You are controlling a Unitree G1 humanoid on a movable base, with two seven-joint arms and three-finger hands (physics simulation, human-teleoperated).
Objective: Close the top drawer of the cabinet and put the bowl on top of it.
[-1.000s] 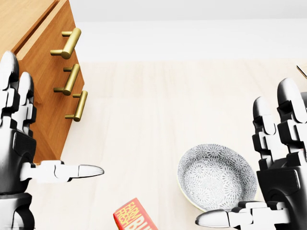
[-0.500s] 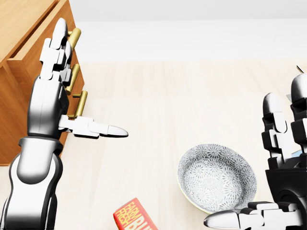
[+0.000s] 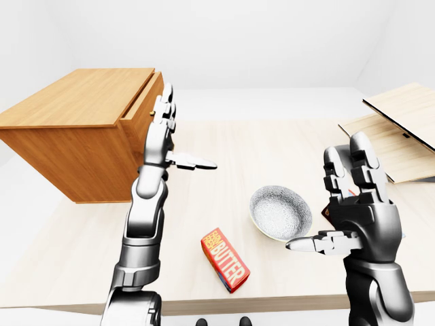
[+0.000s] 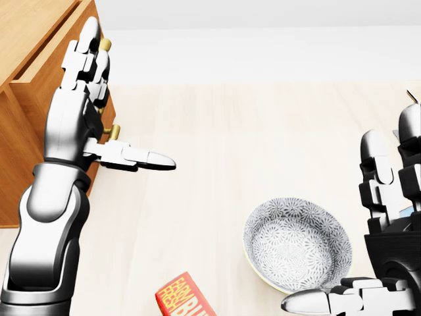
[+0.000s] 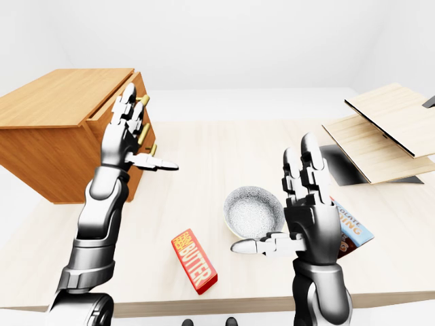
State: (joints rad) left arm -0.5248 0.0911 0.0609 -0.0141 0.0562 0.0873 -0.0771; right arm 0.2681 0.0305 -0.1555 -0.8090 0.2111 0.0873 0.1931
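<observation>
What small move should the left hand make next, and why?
Probably press the left hand flat against the front of the top drawer to push it in. The drawer stands slightly out of the cabinet, and the open hand is raised beside its front, holding nothing. The bowl lies on the table by the open right hand and can wait.

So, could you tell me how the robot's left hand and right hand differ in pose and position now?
The left hand is raised high by the brass handles of the brown wooden cabinet; the right hand sits low beside the grey patterned bowl. In the head view, the left hand's thumb points right, the right hand's thumb left. Both are open, fingers upright, holding nothing.
</observation>
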